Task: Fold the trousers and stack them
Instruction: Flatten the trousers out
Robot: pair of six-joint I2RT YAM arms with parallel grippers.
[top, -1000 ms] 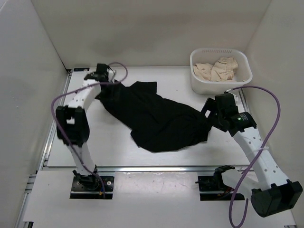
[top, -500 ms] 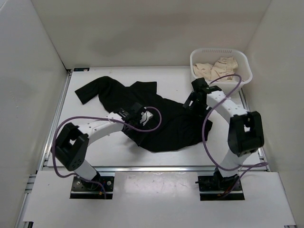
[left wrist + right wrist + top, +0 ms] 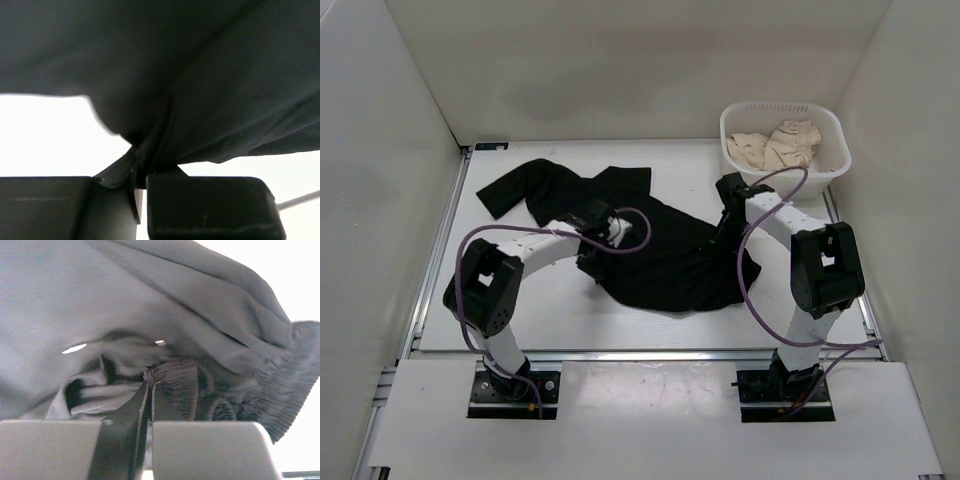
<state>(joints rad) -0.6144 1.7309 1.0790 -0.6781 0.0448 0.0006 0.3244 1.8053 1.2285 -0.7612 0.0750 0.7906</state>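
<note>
**Q:** Item one, the trousers (image 3: 665, 258): where do you find them?

**A:** You find them on the table (image 3: 550, 315), crumpled and unfolded, to the left of the white tub (image 3: 732, 172) and nearer the arm bases than it. One black leg trails far out to the left, well apart from the tub. The bulk is heaped just in front of the tub's near-left corner.

**Q:** Item two, the left gripper (image 3: 592, 245)?

**A:** It is clamped on the trousers. Your left wrist view has the jaws together with a pinch of black fabric rising between them (image 3: 140, 172). It sits on the side of the heap away from the tub.

**Q:** Item three, the right gripper (image 3: 724, 232)?

**A:** It is also clamped on the trousers. In your right wrist view (image 3: 148, 390) the jaws nip a gathered, ribbed edge of the cloth. It sits on the side of the heap next to the tub, just in front of it.

**Q:** Item four, the tub's contents?

**A:** You see beige cloth (image 3: 778, 146), bunched inside.
</note>
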